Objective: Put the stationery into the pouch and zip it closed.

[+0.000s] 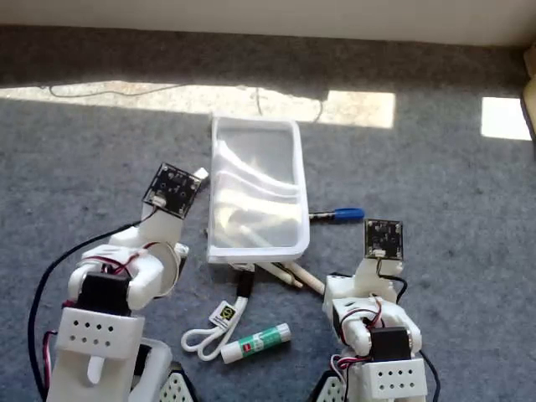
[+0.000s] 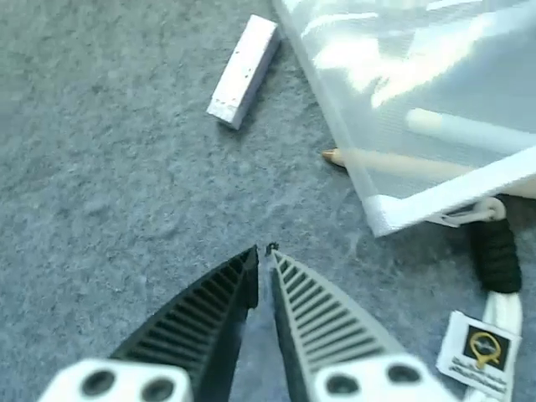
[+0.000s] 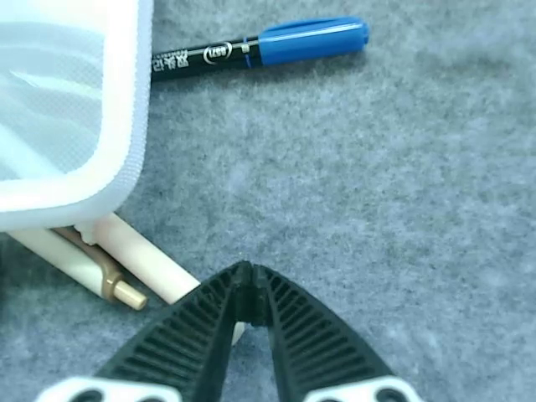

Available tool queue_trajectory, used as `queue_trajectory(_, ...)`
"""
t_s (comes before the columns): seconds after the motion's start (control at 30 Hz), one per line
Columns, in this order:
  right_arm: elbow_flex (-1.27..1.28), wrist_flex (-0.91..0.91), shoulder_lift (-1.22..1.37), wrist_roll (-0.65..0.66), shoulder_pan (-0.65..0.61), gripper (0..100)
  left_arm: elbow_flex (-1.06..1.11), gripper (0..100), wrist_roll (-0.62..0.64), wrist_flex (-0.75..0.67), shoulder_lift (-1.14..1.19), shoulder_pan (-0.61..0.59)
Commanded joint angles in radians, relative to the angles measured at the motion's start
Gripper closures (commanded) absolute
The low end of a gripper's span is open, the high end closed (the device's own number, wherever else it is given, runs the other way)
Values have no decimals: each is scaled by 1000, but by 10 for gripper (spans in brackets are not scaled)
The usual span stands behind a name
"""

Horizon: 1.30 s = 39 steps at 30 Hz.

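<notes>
marker (image 3: 260, 48): white barrel print | tag (image 2: 479, 352): yellow logo | glue stick (image 1: 256, 342): green label

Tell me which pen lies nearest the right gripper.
The plain cream pen, whose end lies just under the right gripper. The gold-clipped cream pen lies beside it; the blue-capped marker is farther off.

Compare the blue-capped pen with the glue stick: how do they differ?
The pen is slim, with a black barrel and blue cap; the glue stick is stubbier, white with a green label. The pen lies at the pouch's side; the glue stick lies well apart from it. Both lie flat outside the pouch.
</notes>
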Motion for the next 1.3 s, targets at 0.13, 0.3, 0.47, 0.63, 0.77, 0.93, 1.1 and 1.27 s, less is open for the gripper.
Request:
queue_trajectory(0.13,-33,-22,-2,-8,4,993,134,963,11,-175,-36,-177)
queue_trajectory(0.3,-202,30,-1,-9,-87,993,188,963,117,-224,-38,-236)
queue_trajectory(0.47,-366,90,1,-86,-205,993,228,959,117,-256,-38,-237)
queue_trajectory(0.63,-437,131,1,-132,-377,993,231,958,117,-258,-38,-239)
queue_trajectory(0.77,-444,125,1,-133,-466,993,232,958,117,-258,-38,-239)
queue_trajectory(0.93,-446,88,2,-135,-561,993,234,916,120,-258,-38,-239)
queue_trajectory(1.1,-443,12,2,-137,-616,993,236,832,141,-255,-38,-240)
queue_trajectory(1.27,-443,-31,2,-137,-650,993,231,829,170,-259,-38,-295)
